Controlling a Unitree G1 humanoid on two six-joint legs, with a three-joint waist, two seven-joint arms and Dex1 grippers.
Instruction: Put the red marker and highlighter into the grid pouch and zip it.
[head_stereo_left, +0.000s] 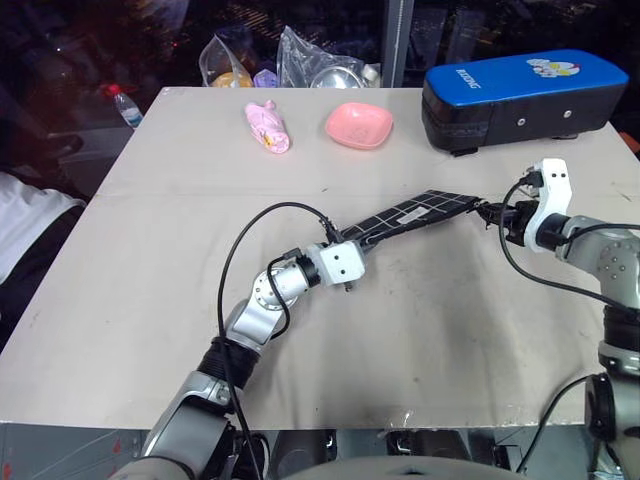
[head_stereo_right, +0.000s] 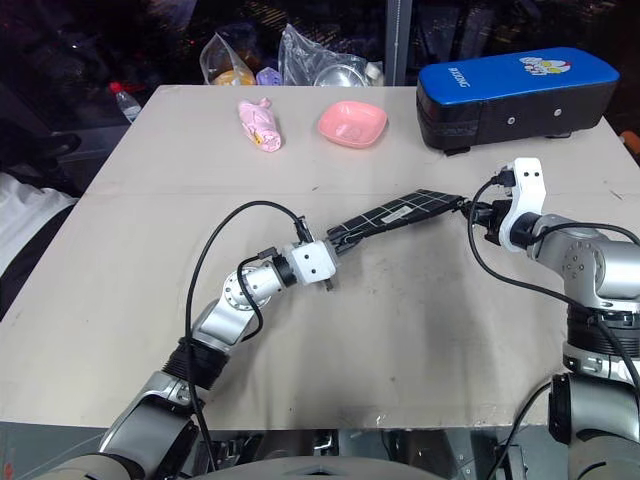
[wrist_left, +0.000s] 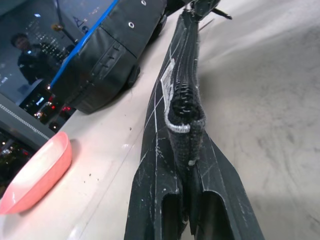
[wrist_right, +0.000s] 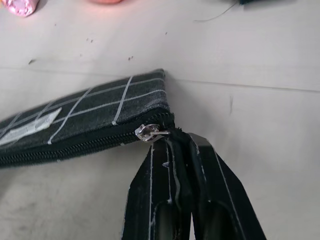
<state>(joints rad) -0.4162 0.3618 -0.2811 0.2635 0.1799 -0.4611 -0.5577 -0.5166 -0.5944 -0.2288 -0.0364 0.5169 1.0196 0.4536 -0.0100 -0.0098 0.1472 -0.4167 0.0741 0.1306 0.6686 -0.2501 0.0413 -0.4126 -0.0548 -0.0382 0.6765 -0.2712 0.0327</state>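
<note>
Beige tabletop (head_stereo_left: 150, 300). Far edge: blue-topped black rectangular case (head_stereo_left: 520, 98); shallow pink plastic bowl (head_stereo_left: 358, 125) beside it; pink wrapped soft packet (head_stereo_left: 267, 126). Behind: crumpled clear plastic bags (head_stereo_left: 300, 55); plastic bottle, red cap (head_stereo_left: 122, 104).

Grid pouch (head_stereo_left: 415, 215) mid-table between left pincer (head_stereo_left: 352, 243) and right pincer (head_stereo_left: 490, 212); case (head_stereo_left: 525, 98) behind.

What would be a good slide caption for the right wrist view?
Right gripper pinching the black pull cord at the slider of the grid pouch, zipper drawn to its end.
</note>
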